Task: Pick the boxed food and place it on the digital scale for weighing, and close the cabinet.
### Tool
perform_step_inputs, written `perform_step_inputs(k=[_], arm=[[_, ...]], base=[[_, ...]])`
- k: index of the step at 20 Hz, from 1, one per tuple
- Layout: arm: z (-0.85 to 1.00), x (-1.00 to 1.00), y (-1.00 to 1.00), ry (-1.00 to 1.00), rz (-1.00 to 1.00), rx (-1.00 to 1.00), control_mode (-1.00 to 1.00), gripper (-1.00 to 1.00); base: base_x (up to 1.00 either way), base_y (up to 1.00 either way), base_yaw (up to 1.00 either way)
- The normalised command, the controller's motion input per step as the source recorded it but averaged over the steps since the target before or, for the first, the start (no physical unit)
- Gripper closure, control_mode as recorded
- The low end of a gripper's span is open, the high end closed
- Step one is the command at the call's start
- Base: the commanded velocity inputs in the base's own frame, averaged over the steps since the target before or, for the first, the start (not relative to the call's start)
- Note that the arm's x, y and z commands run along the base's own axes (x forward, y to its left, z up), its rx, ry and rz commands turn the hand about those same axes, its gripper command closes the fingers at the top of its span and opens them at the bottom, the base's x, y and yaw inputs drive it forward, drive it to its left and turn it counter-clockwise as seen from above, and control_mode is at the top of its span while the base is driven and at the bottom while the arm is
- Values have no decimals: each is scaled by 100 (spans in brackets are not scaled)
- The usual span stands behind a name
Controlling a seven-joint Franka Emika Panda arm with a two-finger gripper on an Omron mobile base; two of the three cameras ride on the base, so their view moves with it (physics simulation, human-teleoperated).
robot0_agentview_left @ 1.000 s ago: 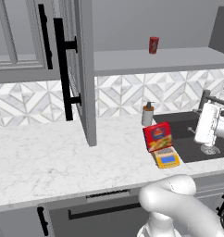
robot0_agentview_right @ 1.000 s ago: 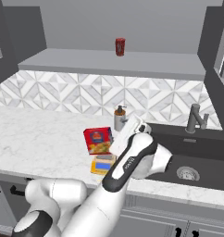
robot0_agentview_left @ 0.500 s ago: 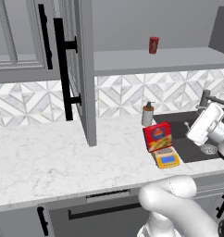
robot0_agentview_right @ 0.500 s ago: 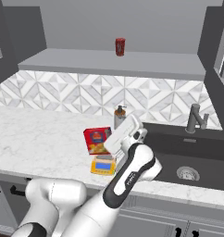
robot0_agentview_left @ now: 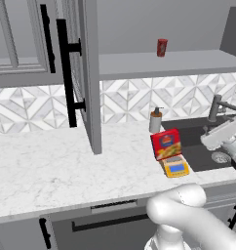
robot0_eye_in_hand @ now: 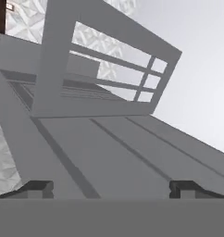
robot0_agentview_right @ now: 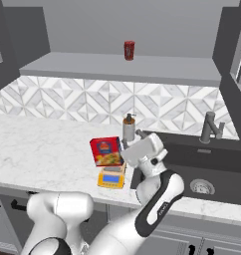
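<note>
Carton first: we found the boxed food [robot0_agentview_left: 166,144] propped on the digital scale [robot0_agentview_left: 175,167], its red front tilted back and its lower edge resting on the rear of the yellow device, whose blue display faced the counter's front edge. Both sat on the marble counter [robot0_agentview_left: 51,168] beside the dark sink [robot0_agentview_right: 207,169], with a soap dispenser [robot0_agentview_left: 155,120] just behind them. We saw the gripper [robot0_eye_in_hand: 112,187] with its fingers [robot0_eye_in_hand: 37,187] spread wide and nothing between them, looking along grey panelled surfaces. The cabinet [robot0_agentview_left: 88,73] door stood swung out over the counter, black bar handles showing, and a small red can [robot0_agentview_left: 161,48] stood on its shelf.
</note>
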Motion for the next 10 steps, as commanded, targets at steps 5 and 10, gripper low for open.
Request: perform_step_inputs(k=[5, 10], arm=[[0, -26, -83, -47, -6, 0, -100, -100], [0, -7, -89, -24, -12, 5, -100, -100]], base=[[0, 0, 0], [0, 0, 0]])
